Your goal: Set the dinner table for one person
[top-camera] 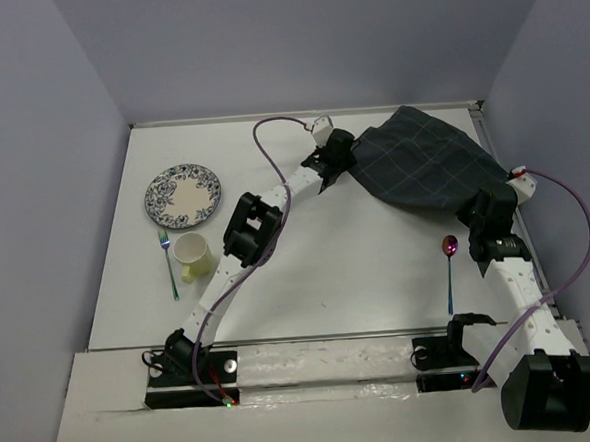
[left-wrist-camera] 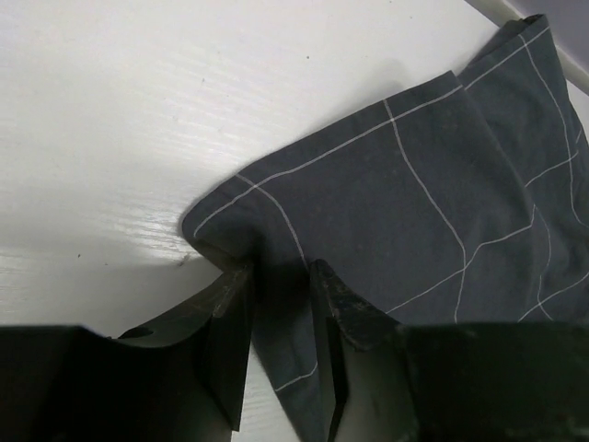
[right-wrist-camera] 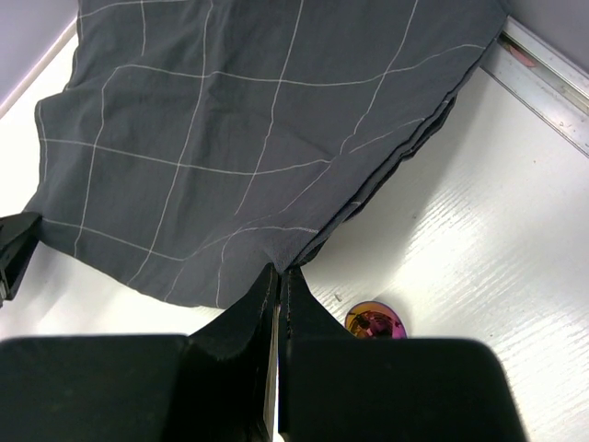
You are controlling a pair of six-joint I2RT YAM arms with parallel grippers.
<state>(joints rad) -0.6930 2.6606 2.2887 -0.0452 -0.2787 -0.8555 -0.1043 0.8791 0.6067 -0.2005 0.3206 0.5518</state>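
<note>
A dark grey checked cloth [top-camera: 422,163] lies rumpled at the back right of the white dinner table [top-camera: 329,279]. My left gripper [top-camera: 343,156] is at the cloth's left corner. In the left wrist view the left gripper [left-wrist-camera: 281,272] has its jaws apart, with a fold of the cloth [left-wrist-camera: 414,184] between them. My right gripper [top-camera: 478,213] is at the cloth's near edge. In the right wrist view the right gripper [right-wrist-camera: 281,272] is shut on the edge of the cloth [right-wrist-camera: 230,120], pinching it up.
A blue-patterned plate [top-camera: 182,196] sits at the back left, with an iridescent fork [top-camera: 167,264] and a pale yellow cup [top-camera: 192,255] in front of it. An iridescent spoon [top-camera: 449,267] lies close to the right arm; its bowl [right-wrist-camera: 375,322] shows beside the right fingers.
</note>
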